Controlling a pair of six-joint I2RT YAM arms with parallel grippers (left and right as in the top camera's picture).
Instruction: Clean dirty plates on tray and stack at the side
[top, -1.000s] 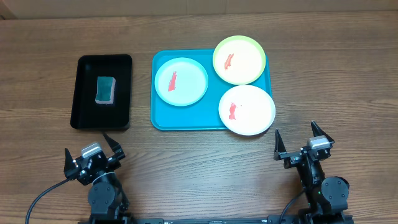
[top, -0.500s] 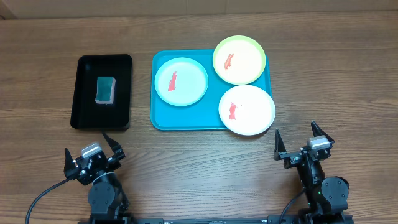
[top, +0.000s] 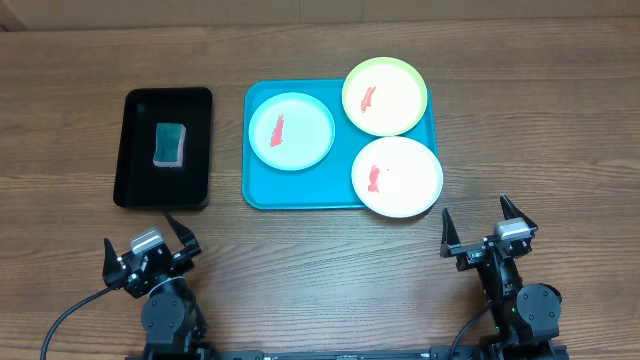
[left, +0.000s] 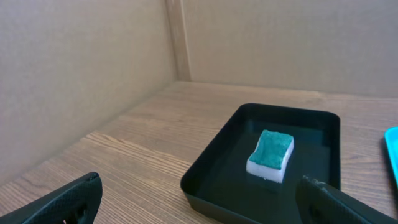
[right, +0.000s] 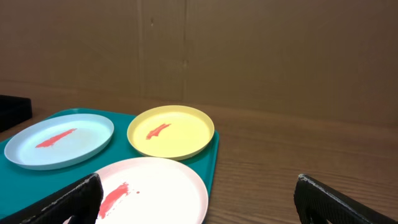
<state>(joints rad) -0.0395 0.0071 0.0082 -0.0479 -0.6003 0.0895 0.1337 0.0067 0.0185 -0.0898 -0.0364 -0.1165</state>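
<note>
The turquoise tray (top: 262, 190) holds three plates, each with a red smear: a light blue plate (top: 305, 145) at its left, a yellow-green plate (top: 398, 85) at the back right, and a white plate (top: 410, 185) at the front right, overhanging the rim. In the right wrist view I see the tray (right: 214, 163), the light blue plate (right: 87, 140), the yellow-green plate (right: 180, 134) and the white plate (right: 161, 190). My left gripper (top: 146, 246) is open near the front edge; its fingers show in its wrist view (left: 198, 199). My right gripper (top: 484, 228) is open and empty, in front of the white plate (right: 198, 200).
A black tray (top: 135, 180) left of the turquoise tray holds a green-and-white sponge (top: 170, 143), also in the left wrist view (left: 270, 154) inside the black tray (left: 211, 186). Cardboard walls stand behind the table.
</note>
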